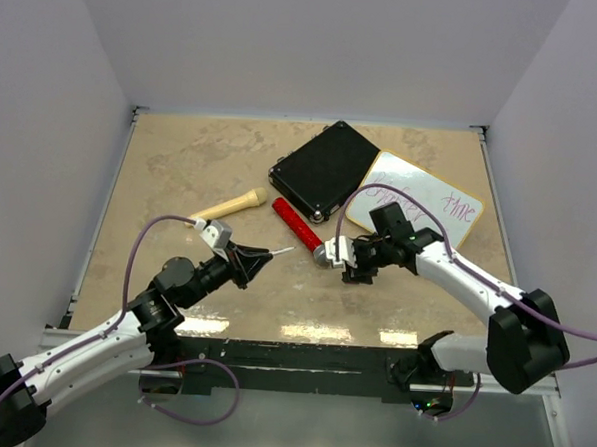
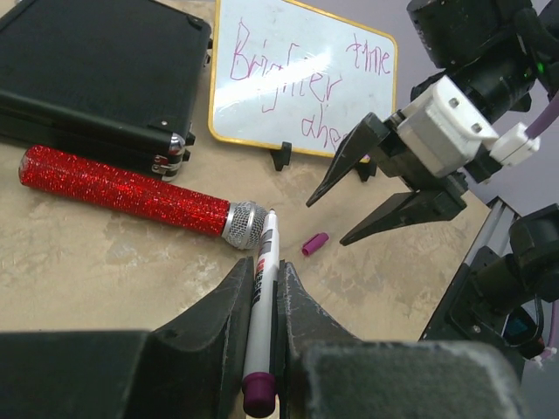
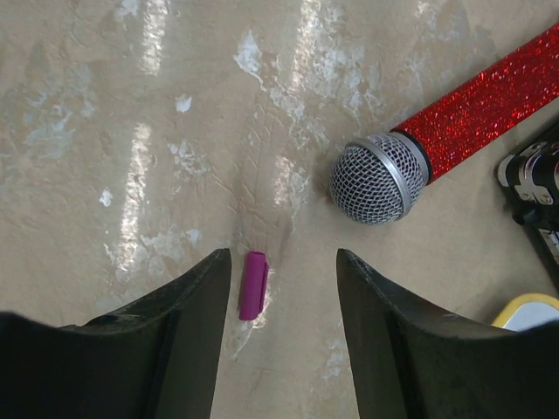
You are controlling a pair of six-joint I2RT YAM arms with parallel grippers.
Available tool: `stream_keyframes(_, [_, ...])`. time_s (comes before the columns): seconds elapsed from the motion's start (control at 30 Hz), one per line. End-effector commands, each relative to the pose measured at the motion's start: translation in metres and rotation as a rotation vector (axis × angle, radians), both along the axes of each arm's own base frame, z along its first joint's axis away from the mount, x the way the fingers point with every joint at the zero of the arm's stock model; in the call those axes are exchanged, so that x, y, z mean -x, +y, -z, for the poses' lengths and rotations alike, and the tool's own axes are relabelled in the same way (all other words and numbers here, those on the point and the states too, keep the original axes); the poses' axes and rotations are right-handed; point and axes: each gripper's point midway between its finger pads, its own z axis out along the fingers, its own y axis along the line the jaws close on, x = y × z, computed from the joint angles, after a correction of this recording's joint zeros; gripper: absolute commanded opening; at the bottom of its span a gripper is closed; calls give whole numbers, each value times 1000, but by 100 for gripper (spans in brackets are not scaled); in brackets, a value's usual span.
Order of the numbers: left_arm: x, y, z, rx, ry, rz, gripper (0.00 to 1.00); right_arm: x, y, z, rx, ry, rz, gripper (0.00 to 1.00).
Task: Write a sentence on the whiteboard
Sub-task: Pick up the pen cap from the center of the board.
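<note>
From above, the red glitter microphone [image 1: 300, 227] lies on the counter [image 1: 182, 157]. The whiteboard [image 1: 435, 191] stands propped up to the right of the microphone and further back, just beside the black case [image 1: 324, 168], which sits behind the microphone's handle. The sentence [image 1: 460, 204] runs in purple across the board. A wooden handle [image 1: 231, 204] lies to the microphone's left. The left pincer [image 1: 262, 257] is near the microphone's left side, clamped on a marker [image 1: 280, 251] that points at the mesh head. The right pincer [image 1: 339, 261] is just right of that head, with the whiteboard behind it, partly covered by its arm.

In the left wrist view, the left pincer [image 2: 262, 275] grips the marker [image 2: 266, 240] between its fingers, tip almost at the microphone [image 2: 131, 192] head. A small purple cap [image 2: 314, 243] lies just right of the head. The right pincer [image 2: 327, 222] hangs above the cap with its jaws apart. The whiteboard [image 2: 288, 96] stands beyond the microphone, well apart from the left pincer, and the words [image 2: 279, 74] are legible only in part.

In the right wrist view, the right pincer [image 3: 284, 255] is spread with nothing between its fingers. The cap [image 3: 253, 285] lies on the counter below the gap, left of the microphone [image 3: 437, 140] head. Only a yellow-rimmed corner of the whiteboard [image 3: 528, 310] shows, right of the microphone and outside the right finger.
</note>
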Motion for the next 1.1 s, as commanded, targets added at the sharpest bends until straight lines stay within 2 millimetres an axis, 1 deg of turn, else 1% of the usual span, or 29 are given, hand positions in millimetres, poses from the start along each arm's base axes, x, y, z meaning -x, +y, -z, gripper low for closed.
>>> stream_keyframes(0.0, [-5, 3, -11, 89, -3, -41, 0, -24, -5, 10, 69, -78, 86, 53])
stream_keyframes(0.03, [-5, 3, -9, 89, 1, -43, 0, -22, -7, 16, 86, -68, 87, 52])
stream_keyframes(0.17, [-5, 4, 0, 94, 9, -47, 0, -20, -12, 27, 123, -64, 80, 51])
stream_keyframes(0.2, [-5, 4, 1, 94, 11, -49, 0, -22, -14, 29, 139, -78, 84, 51])
stream_keyframes(0.33, [-5, 5, 9, 88, 19, -52, 0, -15, -19, 47, 195, -52, 60, 50])
stream_keyframes(0.53, [-4, 7, 13, 97, 20, -55, 0, -10, -23, 62, 245, -31, 40, 49])
stream_keyframes(0.63, [-3, 6, 14, 96, 20, -52, 0, -6, -26, 69, 273, -16, 33, 45])
stream_keyframes(0.77, [-2, 4, 15, 104, 18, -35, 0, -3, -29, 75, 296, 8, 27, 36])
stream_keyframes(0.9, [0, 2, 15, 112, 11, -22, 0, 0, -31, 81, 318, 32, 26, 24])
stream_keyframes(0.93, [0, 1, 19, 107, 17, -21, 0, 1, -33, 85, 326, 45, 33, 22])
stream_keyframes(0.97, [-1, 1, 16, 115, 10, -22, 0, 1, -34, 86, 333, 51, 34, 19])
stream_keyframes(1.0, [-1, 1, 18, 117, 14, -20, 0, 0, -34, 85, 334, 52, 37, 15])
stream_keyframes(1.07, [3, -3, 19, 125, 13, 10, 0, 2, -32, 84, 328, 64, 39, 11])
